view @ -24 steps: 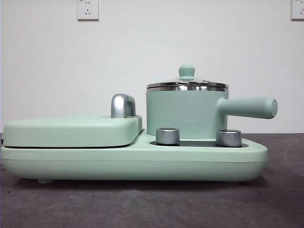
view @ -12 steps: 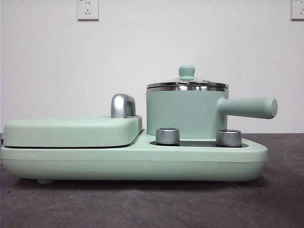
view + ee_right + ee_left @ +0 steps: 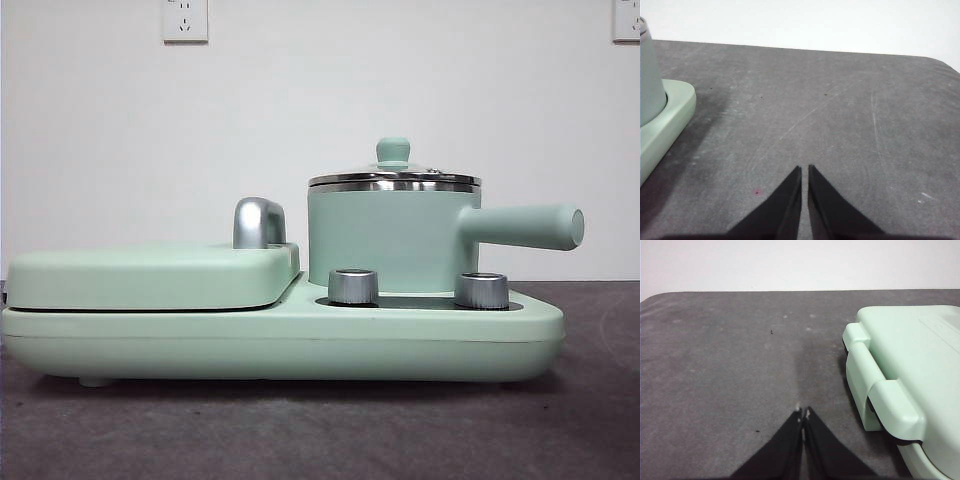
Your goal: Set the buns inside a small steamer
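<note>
The small steamer [image 3: 392,235] is a mint-green pot with a steel rim, a long side handle and a glass lid with a green knob. It stands closed on the right of the mint-green cooker base [image 3: 280,345]. A sliver of the pot [image 3: 649,80] shows in the right wrist view. The buns are out of view. My left gripper [image 3: 803,413] is shut and empty over bare grey table beside the griddle lid [image 3: 910,380]. My right gripper [image 3: 804,169] is shut and empty over bare table, apart from the cooker base [image 3: 665,122]. Neither arm shows in the front view.
The flat mint-green hinged griddle lid [image 3: 150,275] lies closed on the cooker's left half, with a steel hinge post [image 3: 258,222]. Two steel dials [image 3: 353,286] sit in front of the pot. A white wall stands behind the grey table [image 3: 840,110].
</note>
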